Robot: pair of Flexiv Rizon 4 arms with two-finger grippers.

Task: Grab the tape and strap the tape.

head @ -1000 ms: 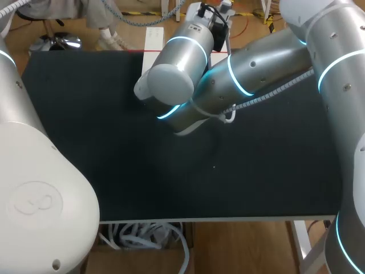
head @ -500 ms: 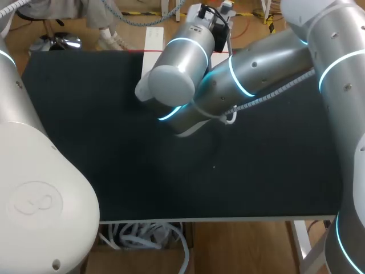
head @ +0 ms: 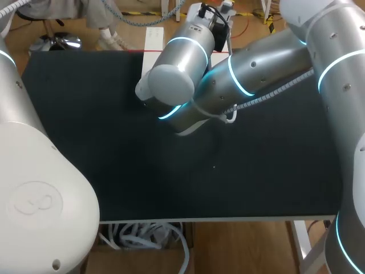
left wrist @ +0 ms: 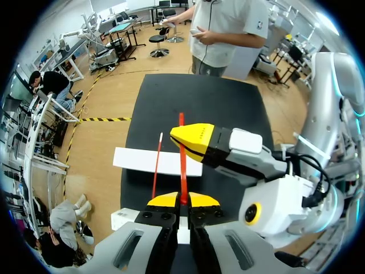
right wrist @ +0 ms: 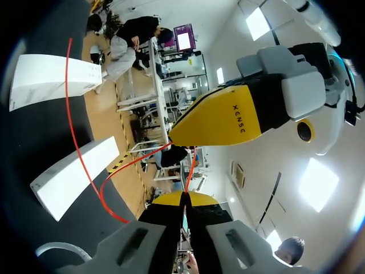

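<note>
Our left pincer [left wrist: 183, 200] is clenched on the red tape [left wrist: 183, 177]. Our right pincer [right wrist: 183, 198] pinches the tape too. The tape hangs in the air over the worktop [left wrist: 228, 108], by the edge with the white box [left wrist: 137, 160]. We think the tape is thin, light and floppy. Hold it near the ends and pull gently.

You are seeing the tape [left wrist: 182, 165] running ahead from your left gripper [left wrist: 182, 199], crossing above a box [left wrist: 137, 160] lying on the table [left wrist: 222, 108], your right gripper [right wrist: 183, 197] sitting just ahead, beside the tape.
</note>
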